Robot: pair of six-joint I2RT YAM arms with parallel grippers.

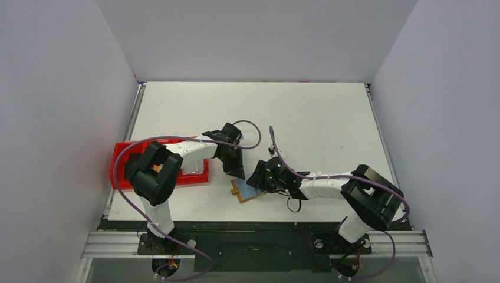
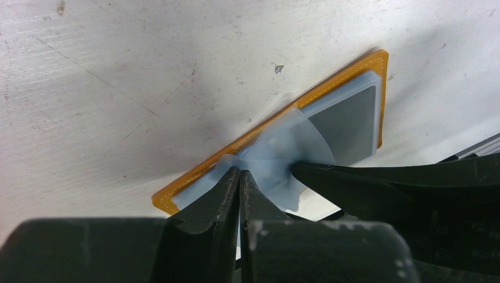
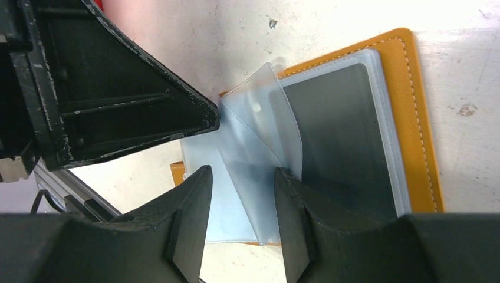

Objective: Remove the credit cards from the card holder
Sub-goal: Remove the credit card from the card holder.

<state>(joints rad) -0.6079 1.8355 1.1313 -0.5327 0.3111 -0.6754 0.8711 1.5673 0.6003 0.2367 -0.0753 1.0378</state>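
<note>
From above, the card holder (image 1: 239,192) shows most of itself — only its far-right part lies under the right hand (image 1: 256,181). The left arm (image 1: 154,171) covers the middle of the red tray (image 1: 119,162), whose contents are too small to tell. In the wrist views black fingers hide the holder's near end. The dark panel (image 3: 345,135) under the clear sleeve (image 3: 256,147) is unreadable — card or insert, it cannot be told.
</note>
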